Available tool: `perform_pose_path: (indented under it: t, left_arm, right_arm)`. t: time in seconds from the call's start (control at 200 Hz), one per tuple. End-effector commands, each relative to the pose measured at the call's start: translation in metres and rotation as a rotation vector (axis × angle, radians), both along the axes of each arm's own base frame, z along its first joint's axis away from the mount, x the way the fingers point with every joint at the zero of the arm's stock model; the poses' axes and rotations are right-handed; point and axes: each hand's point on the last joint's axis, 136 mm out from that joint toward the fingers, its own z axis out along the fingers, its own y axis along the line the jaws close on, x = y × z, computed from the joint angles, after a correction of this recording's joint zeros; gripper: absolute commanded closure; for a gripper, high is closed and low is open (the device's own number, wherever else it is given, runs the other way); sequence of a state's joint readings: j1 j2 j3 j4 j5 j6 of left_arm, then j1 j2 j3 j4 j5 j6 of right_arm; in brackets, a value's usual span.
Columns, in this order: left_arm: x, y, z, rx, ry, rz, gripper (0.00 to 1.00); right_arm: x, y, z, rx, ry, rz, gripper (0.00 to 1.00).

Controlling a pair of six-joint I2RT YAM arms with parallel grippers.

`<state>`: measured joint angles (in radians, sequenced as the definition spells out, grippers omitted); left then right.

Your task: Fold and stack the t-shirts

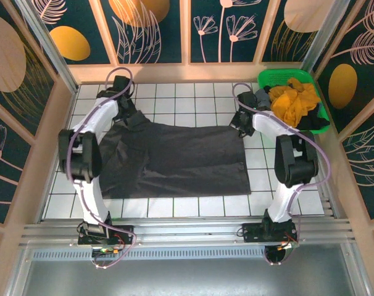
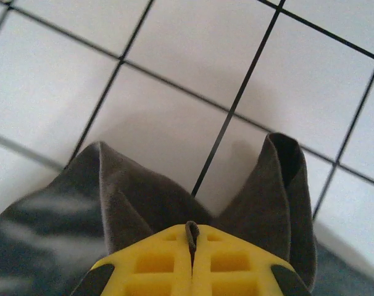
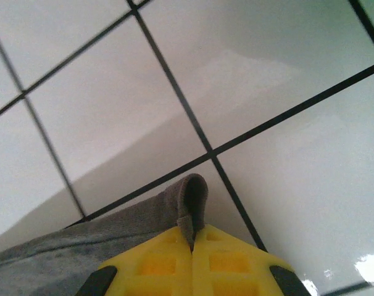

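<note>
You've got the charcoal-grey t-shirt [image 1: 174, 160] spread mostly flat just left of the green basket [image 1: 286, 74], left side wrinkled, both far corners pinched up. Mustard-yellow t-shirt [image 1: 295, 102] lies crumpled inside the basket, black t-shirt [image 1: 311, 123] under it.

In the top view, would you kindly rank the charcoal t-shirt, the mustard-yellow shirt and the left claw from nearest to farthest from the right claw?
1. The charcoal t-shirt: spread mid-table, its far-right corner pinched in the right claw.
2. The mustard-yellow shirt: in the green basket, far right.
3. The left claw: across the table, at the shirt's far-left corner.
</note>
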<state>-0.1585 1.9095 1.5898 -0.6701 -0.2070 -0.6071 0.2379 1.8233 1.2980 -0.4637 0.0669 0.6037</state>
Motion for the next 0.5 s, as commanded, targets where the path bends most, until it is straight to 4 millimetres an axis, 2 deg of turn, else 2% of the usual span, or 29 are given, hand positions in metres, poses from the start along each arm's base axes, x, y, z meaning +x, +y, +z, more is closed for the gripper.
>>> perform_pose_path:
  t: [0.0,0.195,0.21,0.3,0.385,0.495]
  left_arm:
    - [-0.041,0.009,0.037,-0.048,-0.098,0.081,1.00]
    - [-0.164,0.047,0.036,-0.103,-0.158,0.369,1.00]
    - [-0.175,0.050,0.030,-0.102,-0.150,0.390,1.00]
    - [-0.225,0.066,0.023,-0.134,-0.195,0.525,1.00]
    - [-0.255,0.072,0.008,-0.159,-0.200,0.590,1.00]
    - [-0.267,0.067,-0.010,-0.219,-0.173,0.628,1.00]
  right_arm:
    - [-0.011,0.006,0.023,-0.005,-0.067,0.056,1.00]
    - [-0.055,-0.008,0.024,-0.029,-0.073,0.023,1.00]
    - [-0.059,-0.010,0.025,-0.032,-0.076,0.018,1.00]
    - [-0.085,-0.022,0.016,-0.043,-0.072,-0.010,1.00]
    - [-0.104,-0.025,-0.001,-0.020,-0.031,-0.008,1.00]
    - [-0.117,-0.026,-0.022,-0.008,0.037,-0.004,1.00]
